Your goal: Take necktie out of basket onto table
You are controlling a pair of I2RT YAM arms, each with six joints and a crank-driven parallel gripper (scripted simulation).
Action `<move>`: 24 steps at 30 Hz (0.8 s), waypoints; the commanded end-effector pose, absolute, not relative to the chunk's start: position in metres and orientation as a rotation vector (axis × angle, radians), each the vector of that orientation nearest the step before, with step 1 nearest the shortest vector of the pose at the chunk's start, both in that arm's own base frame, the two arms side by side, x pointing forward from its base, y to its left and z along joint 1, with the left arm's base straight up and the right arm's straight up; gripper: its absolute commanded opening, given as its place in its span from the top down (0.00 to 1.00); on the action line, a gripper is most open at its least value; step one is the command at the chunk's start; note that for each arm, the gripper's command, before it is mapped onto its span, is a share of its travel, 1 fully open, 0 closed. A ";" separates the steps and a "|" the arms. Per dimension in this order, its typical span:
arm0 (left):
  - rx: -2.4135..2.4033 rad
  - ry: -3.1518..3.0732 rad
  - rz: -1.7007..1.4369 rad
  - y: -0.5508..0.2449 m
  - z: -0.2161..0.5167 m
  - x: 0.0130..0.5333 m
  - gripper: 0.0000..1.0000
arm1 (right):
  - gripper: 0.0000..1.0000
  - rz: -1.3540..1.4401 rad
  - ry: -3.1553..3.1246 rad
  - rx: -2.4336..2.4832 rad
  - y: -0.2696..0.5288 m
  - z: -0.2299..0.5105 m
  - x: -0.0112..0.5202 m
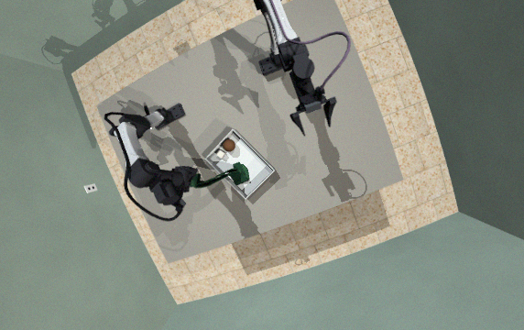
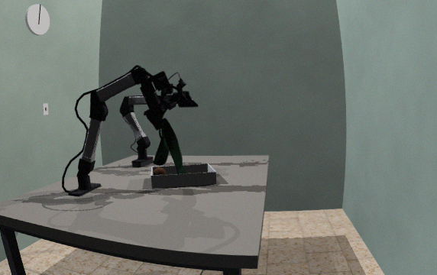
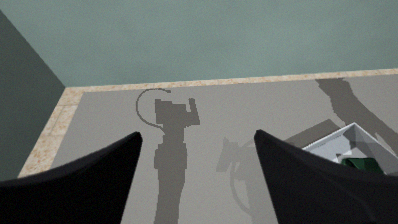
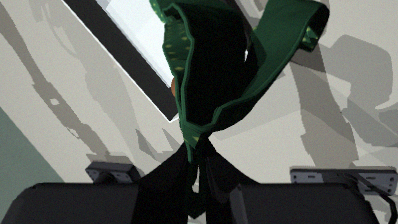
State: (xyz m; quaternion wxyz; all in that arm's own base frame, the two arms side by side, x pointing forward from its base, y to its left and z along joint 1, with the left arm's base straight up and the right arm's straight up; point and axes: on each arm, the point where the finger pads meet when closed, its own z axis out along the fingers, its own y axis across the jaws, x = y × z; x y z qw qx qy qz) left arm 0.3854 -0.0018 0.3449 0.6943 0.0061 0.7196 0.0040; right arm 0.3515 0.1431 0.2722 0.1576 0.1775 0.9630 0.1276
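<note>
The green necktie (image 1: 240, 173) (image 2: 174, 147) (image 3: 361, 164) (image 4: 277, 60) hangs from my right gripper (image 1: 193, 177) (image 2: 160, 123) (image 4: 197, 137), which is shut on it, high above the table. One strand drops into the basket (image 1: 260, 165) (image 2: 184, 181) (image 3: 335, 142) (image 4: 127, 55). A shorter strand hangs beside it; the exterior view does not show clearly which side of the rim it is on. The basket stands flat. A brown ball (image 1: 229, 145) (image 2: 160, 170) and a small white thing (image 1: 220, 154) lie in it. My left gripper (image 1: 317, 130) (image 3: 198, 133) is open and empty, away from the basket.
The grey table (image 1: 358, 147) (image 2: 218, 241) (image 3: 115, 115) carries both arm bases along one side. The basket stands near the table's middle. Arm shadows cross the table top. Tiled floor (image 1: 422, 151) (image 2: 295, 225) lies beyond the table's edges.
</note>
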 end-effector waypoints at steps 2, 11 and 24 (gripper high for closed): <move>0.014 1.601 0.009 -0.002 0.346 0.386 0.00 | 0.95 0.096 3.047 0.437 0.111 0.292 0.331; 0.014 1.601 0.009 -0.002 0.346 0.386 0.00 | 0.95 0.080 3.052 0.428 0.066 0.292 0.314; 0.014 1.601 0.009 -0.002 0.346 0.386 0.00 | 0.95 0.059 3.038 0.430 -0.005 0.292 0.287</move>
